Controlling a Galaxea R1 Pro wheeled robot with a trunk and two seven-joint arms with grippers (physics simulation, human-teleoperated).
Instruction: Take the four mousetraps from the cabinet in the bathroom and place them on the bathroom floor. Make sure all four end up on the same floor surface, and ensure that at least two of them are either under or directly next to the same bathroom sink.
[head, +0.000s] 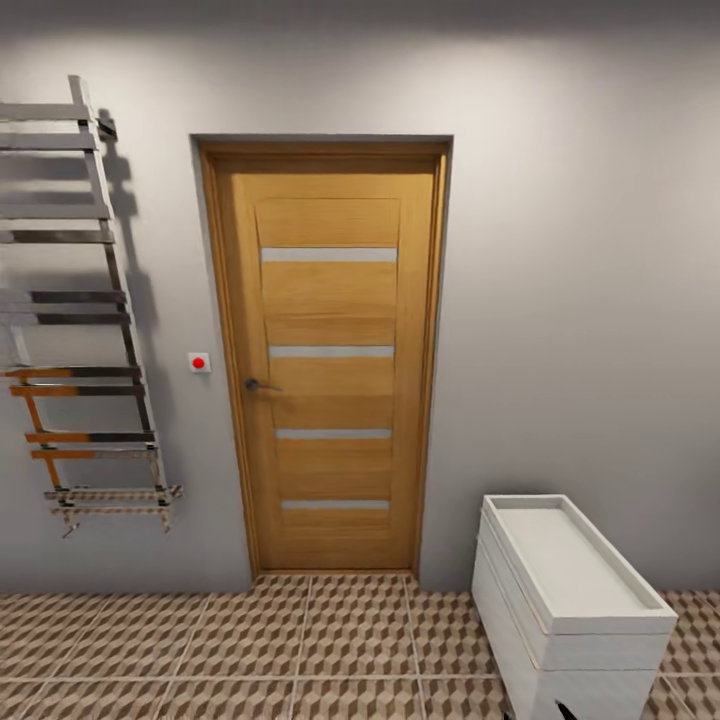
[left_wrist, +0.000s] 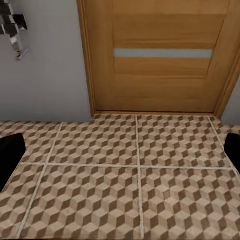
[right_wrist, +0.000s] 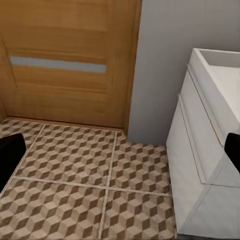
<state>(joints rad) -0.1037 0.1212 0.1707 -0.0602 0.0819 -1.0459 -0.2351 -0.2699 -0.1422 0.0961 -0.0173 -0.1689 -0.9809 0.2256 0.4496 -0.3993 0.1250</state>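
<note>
Head view is showing the robot facing a closed wooden door (head: 330, 360) in a grey bathroom wall, with a towel rail (head: 80, 310) hanging at the left and a white sink unit (head: 570, 600) standing on the floor (head: 250, 650) at the right. Left wrist view is looking down at bare cube-patterned tiles before the door, and the left pincer (left_wrist: 120, 150) is standing wide, its dark fingertips (left_wrist: 10, 155) at the frame's edges with nothing between them. Right wrist view is taking in the sink unit beside the door, and the right pincer (right_wrist: 120, 152) is likewise spread wide and carrying nothing. No mousetraps and no cabinet are turning up in these pictures, so the task appears to be at the searching stage, with the robot probably needing to turn its base away from the door to find the cabinet before any reaching begins.
</note>
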